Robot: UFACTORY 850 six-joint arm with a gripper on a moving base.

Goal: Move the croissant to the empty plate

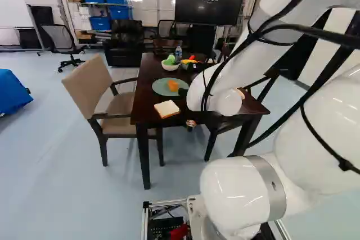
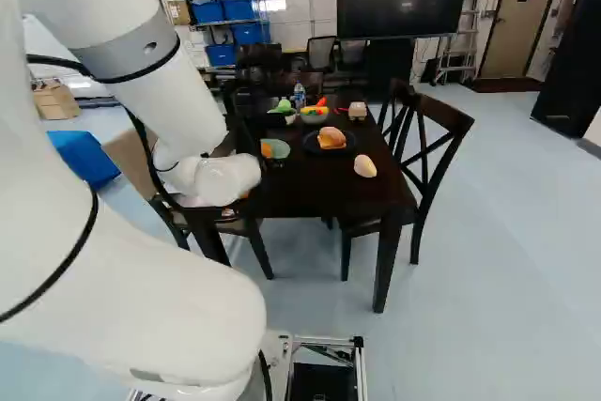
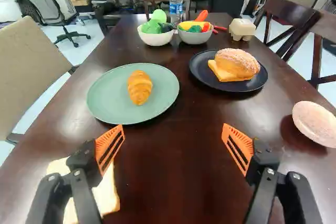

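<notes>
A bread slice (image 1: 167,109) lies on the dark table (image 3: 170,156), with a bottle (image 3: 176,8) near two filled bowls (image 3: 156,39).

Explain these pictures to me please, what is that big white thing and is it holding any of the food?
The big white thing is a robot arm. Two pictures come from cameras behind it, one on its left and one on its right, so both show the same table. The third comes from a camera on its wrist, looking along its black gripper, which has orange pads.

On the table, a croissant sits on a green plate. A dark plate holds a bun. Farther back are two bowls of colorful food and a water bottle. A slice of bread lies right on the table.

The gripper is open, with nothing between its fingers, so it isn't holding any food.
</notes>
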